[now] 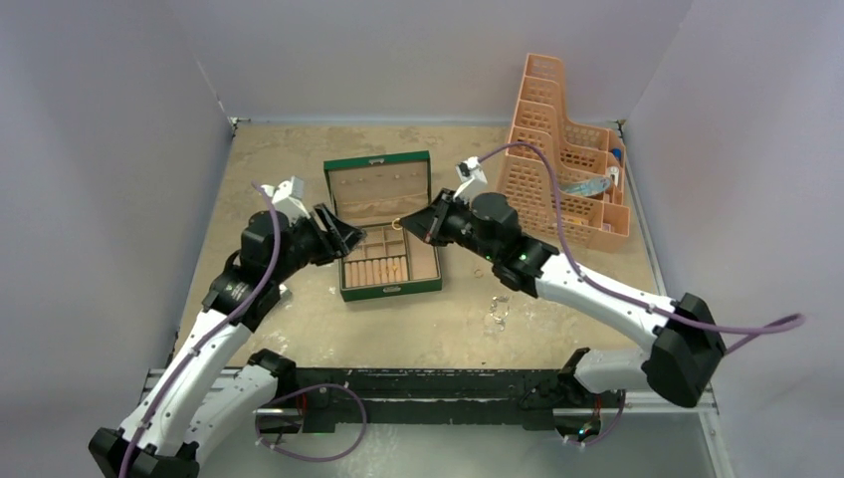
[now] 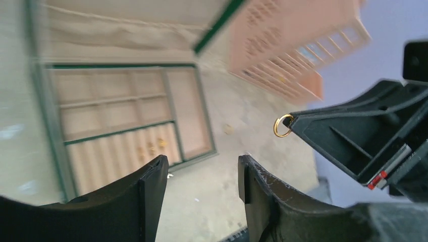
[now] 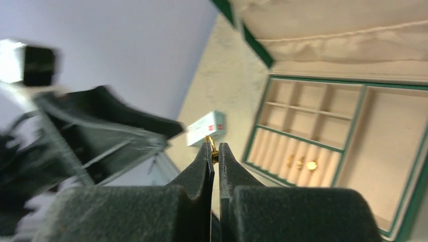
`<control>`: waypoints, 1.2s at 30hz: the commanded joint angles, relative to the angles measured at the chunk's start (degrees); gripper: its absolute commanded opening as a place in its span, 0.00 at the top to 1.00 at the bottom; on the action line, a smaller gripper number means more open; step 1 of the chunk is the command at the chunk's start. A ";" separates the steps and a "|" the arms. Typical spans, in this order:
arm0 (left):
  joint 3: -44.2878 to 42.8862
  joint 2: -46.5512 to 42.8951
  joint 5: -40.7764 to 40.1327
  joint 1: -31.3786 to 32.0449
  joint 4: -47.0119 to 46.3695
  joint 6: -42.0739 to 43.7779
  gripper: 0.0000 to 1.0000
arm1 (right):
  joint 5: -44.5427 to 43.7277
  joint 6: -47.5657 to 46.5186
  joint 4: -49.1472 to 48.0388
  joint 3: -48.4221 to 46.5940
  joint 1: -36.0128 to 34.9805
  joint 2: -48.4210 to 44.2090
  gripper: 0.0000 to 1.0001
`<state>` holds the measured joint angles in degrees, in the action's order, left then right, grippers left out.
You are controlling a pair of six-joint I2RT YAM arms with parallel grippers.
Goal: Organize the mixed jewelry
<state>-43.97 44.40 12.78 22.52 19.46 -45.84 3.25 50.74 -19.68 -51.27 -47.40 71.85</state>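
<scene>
My right gripper (image 1: 410,224) is shut on a small gold ring (image 1: 397,223) and holds it over the open green box (image 1: 426,189), above its compartments. The ring also shows in the right wrist view (image 3: 211,142), pinched at the fingertips, and in the left wrist view (image 2: 282,125). My left gripper (image 1: 345,237) is open and empty at the box's left side, facing the right gripper; its jaws stand wide apart (image 2: 202,164). Three gold pieces (image 3: 301,162) sit in the box's ring rolls. A gold ring (image 1: 479,272) and a silvery chain piece (image 1: 498,310) lie on the table right of the box.
A peach plastic basket (image 1: 562,159) stands at the back right, with a few items inside. The box lid (image 1: 378,184) stands open behind the compartments. Grey walls enclose the table on three sides.
</scene>
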 commanded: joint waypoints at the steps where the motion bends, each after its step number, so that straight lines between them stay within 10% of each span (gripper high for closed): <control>1: -5.94 -3.58 -23.17 -0.29 12.04 5.52 0.46 | -11.17 -3.74 16.05 -8.23 -2.34 6.61 1.00; 15: -6.59 -5.35 -28.91 -0.29 13.71 10.08 0.42 | -34.89 3.37 53.98 -34.32 -12.06 30.61 1.00; 36: -6.48 -4.77 -26.51 -0.29 13.24 11.49 0.40 | -38.73 4.42 59.92 -41.80 -14.47 39.32 1.00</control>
<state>-50.00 39.79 -14.22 22.50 34.06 -35.73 -33.47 55.42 40.27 -90.85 -61.56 111.28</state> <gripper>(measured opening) 0.601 0.021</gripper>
